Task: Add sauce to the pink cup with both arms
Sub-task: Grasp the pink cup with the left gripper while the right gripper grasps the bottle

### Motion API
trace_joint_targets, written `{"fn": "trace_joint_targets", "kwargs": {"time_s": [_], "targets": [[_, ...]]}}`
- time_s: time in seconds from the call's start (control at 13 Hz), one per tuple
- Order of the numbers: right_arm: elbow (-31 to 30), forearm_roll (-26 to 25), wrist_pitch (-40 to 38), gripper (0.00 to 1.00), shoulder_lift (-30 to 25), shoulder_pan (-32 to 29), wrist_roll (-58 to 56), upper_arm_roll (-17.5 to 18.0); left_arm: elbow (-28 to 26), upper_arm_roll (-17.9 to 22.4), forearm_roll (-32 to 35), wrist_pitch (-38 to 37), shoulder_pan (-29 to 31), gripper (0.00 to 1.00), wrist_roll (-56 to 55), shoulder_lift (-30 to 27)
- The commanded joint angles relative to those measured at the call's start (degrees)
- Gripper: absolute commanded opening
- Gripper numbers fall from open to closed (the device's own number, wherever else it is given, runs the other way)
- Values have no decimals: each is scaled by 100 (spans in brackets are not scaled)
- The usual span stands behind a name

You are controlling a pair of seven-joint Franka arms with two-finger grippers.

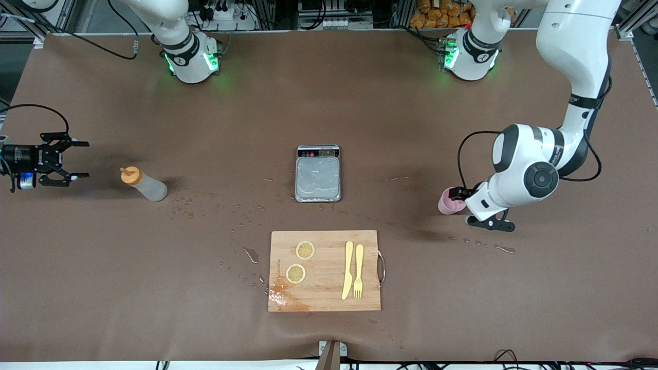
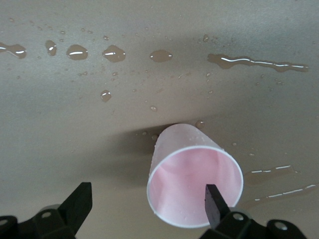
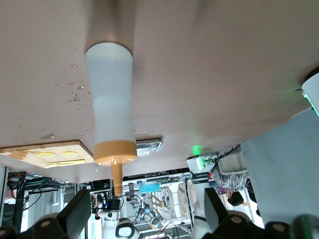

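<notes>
Front view is showing the sauce (image 1: 144, 185) standing at the right arm's end of the table, its long axis reading as upright with the orange nozzle (image 3: 117, 179) on top, and the right gripper (image 1: 77, 160) is hanging level beside it, fingers spread wide and gripping nothing. The pink cup (image 1: 450, 204) is standing upright toward the left arm's end, mouth open upward, and whether it is holding any liquid cannot be told. The left gripper (image 2: 149, 204) is sitting at the cup with its fingers (image 2: 215, 201) parted, one tip over the cup's mouth, clasping nothing.
</notes>
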Motion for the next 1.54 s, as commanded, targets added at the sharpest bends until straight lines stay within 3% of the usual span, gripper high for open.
{"fn": "trace_joint_targets", "kwargs": {"time_s": [0.0, 0.08, 0.23, 0.31, 1.08, 1.46], "targets": [[114, 285, -73, 100, 410, -165, 94, 89, 207, 7, -7, -2, -25, 100, 52, 217], [123, 407, -55, 100, 559, -192, 50, 89, 190, 7, -7, -2, -25, 97, 52, 244], [123, 689, -29, 100, 840, -148, -46, 98, 163, 16, -7, -11, -51, 24, 44, 323], [158, 759, 15, 100, 1025, -131, -230, 98, 146, 16, 1, -11, -60, 0, 44, 340], [123, 892, 683, 100, 1448, -43, -803, 116, 233, 16, 168, -11, -33, 0, 52, 192], [18, 1032, 885, 100, 1510, 238, -865, 116, 664, -150, 72, -134, -25, 0, -79, -2]]}}
